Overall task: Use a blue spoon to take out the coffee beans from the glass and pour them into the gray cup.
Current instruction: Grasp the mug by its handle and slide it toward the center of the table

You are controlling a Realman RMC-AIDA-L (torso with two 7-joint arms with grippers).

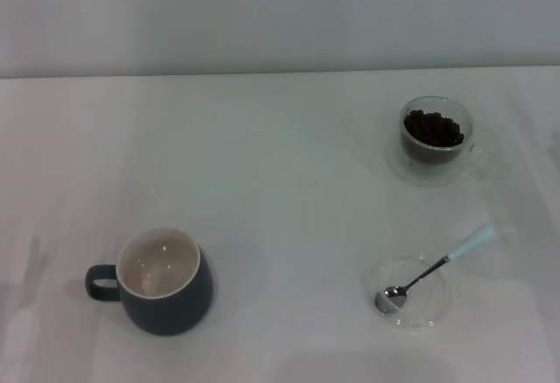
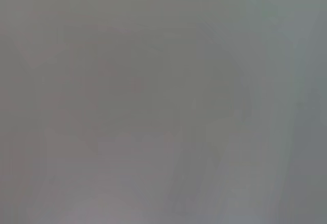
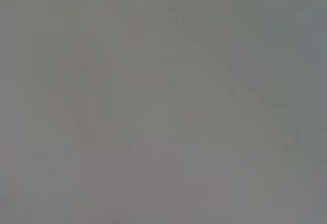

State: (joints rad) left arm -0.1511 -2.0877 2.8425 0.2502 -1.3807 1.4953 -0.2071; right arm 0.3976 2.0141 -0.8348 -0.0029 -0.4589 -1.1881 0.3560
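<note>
In the head view the gray cup [image 1: 165, 283] stands upright at the near left, cream inside and empty, its handle pointing left. The glass [image 1: 436, 138] stands at the far right with a heap of coffee beans [image 1: 432, 128] in it. The blue spoon [image 1: 435, 267] lies at the near right, its silver bowl resting in a flat clear saucer [image 1: 411, 292] and its pale blue handle pointing up and right past the rim. Neither gripper nor arm shows in the head view. Both wrist views show only a plain grey blur.
The white table [image 1: 280, 191] ends at a pale wall along the far edge.
</note>
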